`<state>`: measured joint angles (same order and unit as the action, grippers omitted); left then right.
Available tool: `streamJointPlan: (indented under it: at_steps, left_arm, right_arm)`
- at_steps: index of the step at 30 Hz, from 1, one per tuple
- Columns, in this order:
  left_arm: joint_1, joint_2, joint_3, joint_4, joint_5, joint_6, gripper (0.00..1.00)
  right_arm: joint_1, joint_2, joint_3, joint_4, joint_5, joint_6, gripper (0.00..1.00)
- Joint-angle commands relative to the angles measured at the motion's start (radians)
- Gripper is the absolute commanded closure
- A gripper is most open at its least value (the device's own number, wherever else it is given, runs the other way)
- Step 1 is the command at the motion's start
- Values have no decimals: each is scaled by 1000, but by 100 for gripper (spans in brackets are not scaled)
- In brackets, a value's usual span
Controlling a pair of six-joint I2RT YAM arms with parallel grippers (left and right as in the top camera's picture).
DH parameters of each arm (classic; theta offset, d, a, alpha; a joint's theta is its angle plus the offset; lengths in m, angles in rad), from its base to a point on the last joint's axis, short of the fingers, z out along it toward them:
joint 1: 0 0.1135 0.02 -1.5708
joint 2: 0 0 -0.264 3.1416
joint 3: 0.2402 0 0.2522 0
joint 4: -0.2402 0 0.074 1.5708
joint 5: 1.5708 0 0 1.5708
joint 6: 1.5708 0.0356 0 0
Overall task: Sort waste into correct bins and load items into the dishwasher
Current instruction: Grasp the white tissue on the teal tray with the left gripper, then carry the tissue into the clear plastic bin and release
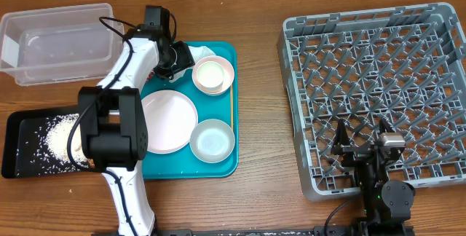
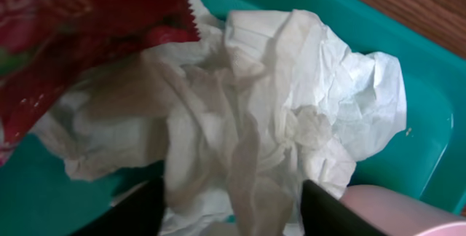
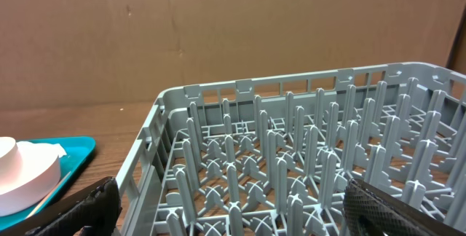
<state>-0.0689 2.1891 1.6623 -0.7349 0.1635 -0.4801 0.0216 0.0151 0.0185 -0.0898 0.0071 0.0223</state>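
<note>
So the crumpled white paper napkin point(image 2: 277, 119) sits right between the two fingers of the left gripper point(image 2: 233, 218). The fingers point(image 2: 138, 214) are spread wide, one on each side of the wad's lower end. I can't tell if they're actually pinching it. It's a lumpy wad with no real long axis. In the wrist view it spreads on a slant, from lower left up to the upper right. From overhead only a white bit of the napkin point(image 1: 202, 49) peeks out beside the gripper, toward the table's far edge.

The small red shiny wrapper point(image 2: 65, 32) lies over the napkin's upper left part, touching it. Both are in the far corner of the teal tray point(image 1: 218, 164), left of the table's middle. The pink bowl point(image 1: 228, 76) is just beside the napkin on the near side, with the small white cup point(image 1: 210, 71) in it. Nearer still are the pale pink plate point(image 1: 169, 119) and the light grey bowl point(image 1: 212, 140). The wooden stick point(image 1: 232, 105) lies along the tray's right rim, pointing far to near.

The clear tub point(image 1: 58, 39) is in the far left corner, and the black tray point(image 1: 22, 130) by the left edge holds the rice crumbs point(image 1: 58, 138).

The dish rack point(image 1: 378, 83) fills the right side. The right gripper point(image 1: 362, 143) is at its near edge, fingers spread wide, holding nothing.
</note>
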Motion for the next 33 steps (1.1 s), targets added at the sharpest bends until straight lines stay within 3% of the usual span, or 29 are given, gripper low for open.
streamJointPlan:
  at_steps: [1,4,6,12,24,33]
  left_arm:
    - [-6,15,7,6,-41,-23,59]
    - [-4,14,7,2,-42,-22,87]
    - [-3,10,13,-10,-39,-23,96]
    - [-3,-14,121,-144,-39,-26,96]
    - [-3,-53,531,-534,80,-25,96]
    - [-2,-54,612,-601,167,-25,96]
  right_arm:
    - [5,-3,-10,6,6,0,0]
    - [5,-3,-10,6,6,0,0]
    - [5,-3,-10,6,6,0,0]
    - [5,-3,-10,6,6,0,0]
    - [5,-3,-10,6,6,0,0]
    - [5,-3,-10,6,6,0,0]
